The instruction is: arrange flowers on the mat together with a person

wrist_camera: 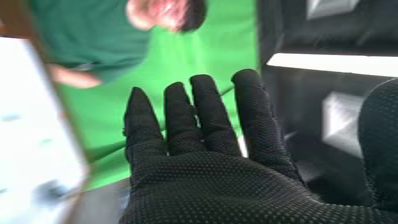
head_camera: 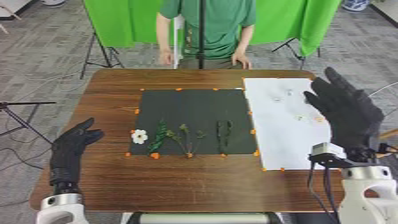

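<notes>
Your right hand [head_camera: 349, 117], fingers straight and spread, is raised by the white sheet [head_camera: 277, 142]. Your left hand [head_camera: 67, 152], fingers extended, is left of the dark mat [head_camera: 182, 106]. On the mat, left to right: white flower [head_camera: 139, 136], leafy sprig [head_camera: 159, 138], branching stems [head_camera: 187, 141], slim stems [head_camera: 223, 138] (small bits dot the sheet).

Green cloth [head_camera: 129, 30] hangs beyond the brown table [head_camera: 178, 186]; a black stand [head_camera: 31, 103] is on grey floor [head_camera: 44, 60]
</notes>
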Action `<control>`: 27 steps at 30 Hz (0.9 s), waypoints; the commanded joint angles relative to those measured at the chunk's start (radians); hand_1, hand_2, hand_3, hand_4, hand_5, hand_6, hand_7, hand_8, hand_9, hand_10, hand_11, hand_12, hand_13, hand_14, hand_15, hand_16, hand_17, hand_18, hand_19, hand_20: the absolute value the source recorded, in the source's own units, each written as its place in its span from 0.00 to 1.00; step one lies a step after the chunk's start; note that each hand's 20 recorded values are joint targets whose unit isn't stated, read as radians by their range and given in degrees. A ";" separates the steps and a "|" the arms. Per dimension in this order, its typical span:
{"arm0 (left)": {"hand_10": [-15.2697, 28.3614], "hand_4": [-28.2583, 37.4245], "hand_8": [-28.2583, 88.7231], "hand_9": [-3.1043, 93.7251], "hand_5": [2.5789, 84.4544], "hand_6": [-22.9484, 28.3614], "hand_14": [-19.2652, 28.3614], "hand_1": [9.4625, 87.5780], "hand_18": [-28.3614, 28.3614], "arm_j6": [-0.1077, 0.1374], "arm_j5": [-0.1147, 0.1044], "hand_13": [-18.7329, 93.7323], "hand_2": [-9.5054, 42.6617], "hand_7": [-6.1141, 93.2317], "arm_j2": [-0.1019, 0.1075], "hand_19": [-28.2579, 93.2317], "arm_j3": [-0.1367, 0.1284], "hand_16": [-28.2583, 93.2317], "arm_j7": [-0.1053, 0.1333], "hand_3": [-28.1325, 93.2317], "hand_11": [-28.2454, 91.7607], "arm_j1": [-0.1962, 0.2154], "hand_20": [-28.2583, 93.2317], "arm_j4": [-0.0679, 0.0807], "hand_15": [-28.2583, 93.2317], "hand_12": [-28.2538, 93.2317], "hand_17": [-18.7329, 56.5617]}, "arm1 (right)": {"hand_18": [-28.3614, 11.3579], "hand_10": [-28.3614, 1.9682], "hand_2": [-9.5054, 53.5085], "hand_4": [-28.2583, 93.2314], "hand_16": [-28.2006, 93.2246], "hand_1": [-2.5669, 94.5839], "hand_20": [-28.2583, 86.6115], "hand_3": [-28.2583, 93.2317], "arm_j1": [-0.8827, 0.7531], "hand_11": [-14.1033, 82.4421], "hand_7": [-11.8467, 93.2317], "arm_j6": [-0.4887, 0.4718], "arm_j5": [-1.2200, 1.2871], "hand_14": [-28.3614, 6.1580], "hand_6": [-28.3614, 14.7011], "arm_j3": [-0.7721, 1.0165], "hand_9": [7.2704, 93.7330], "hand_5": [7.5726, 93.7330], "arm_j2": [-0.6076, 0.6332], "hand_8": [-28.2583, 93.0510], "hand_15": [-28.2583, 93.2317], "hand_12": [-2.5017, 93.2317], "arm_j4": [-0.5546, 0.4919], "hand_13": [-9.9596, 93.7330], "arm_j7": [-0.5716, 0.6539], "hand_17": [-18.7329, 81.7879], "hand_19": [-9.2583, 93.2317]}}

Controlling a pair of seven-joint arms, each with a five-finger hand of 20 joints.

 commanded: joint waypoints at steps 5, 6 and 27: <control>0.70 0.11 0.19 0.62 0.61 0.51 0.79 0.20 0.74 -0.022 0.025 0.61 0.17 0.20 -0.013 0.34 0.004 0.22 -0.019 0.82 0.41 0.018 0.42 -0.009 0.43 0.36 0.46 | 0.32 0.44 0.19 0.09 0.31 0.11 0.46 0.85 -0.155 0.19 0.19 0.031 0.002 0.49 0.63 -0.023 0.37 0.40 -0.064 0.17 0.30 0.15 0.003 0.38 -0.066 0.36 0.12; 0.70 0.11 0.19 0.62 0.61 0.51 0.79 0.20 0.74 -0.022 0.024 0.61 0.17 0.20 -0.013 0.34 0.004 0.22 -0.019 0.82 0.41 0.019 0.42 -0.012 0.43 0.36 0.46 | 0.32 0.44 0.19 0.09 0.31 0.11 0.47 0.86 -0.153 0.19 0.19 0.031 0.002 0.49 0.63 -0.023 0.37 0.40 -0.066 0.17 0.30 0.15 0.005 0.38 -0.066 0.36 0.12; 0.70 0.11 0.19 0.62 0.61 0.51 0.79 0.20 0.74 -0.032 0.041 0.61 0.17 0.20 -0.013 0.34 0.042 0.22 -0.016 0.82 0.41 -0.027 0.42 0.006 0.43 0.36 0.46 | 0.32 0.45 0.19 0.09 0.29 0.12 0.47 0.86 -0.031 0.19 0.20 0.037 -0.056 0.50 0.65 -0.070 0.40 0.42 -0.053 0.16 0.32 0.15 0.069 0.40 -0.107 0.37 0.11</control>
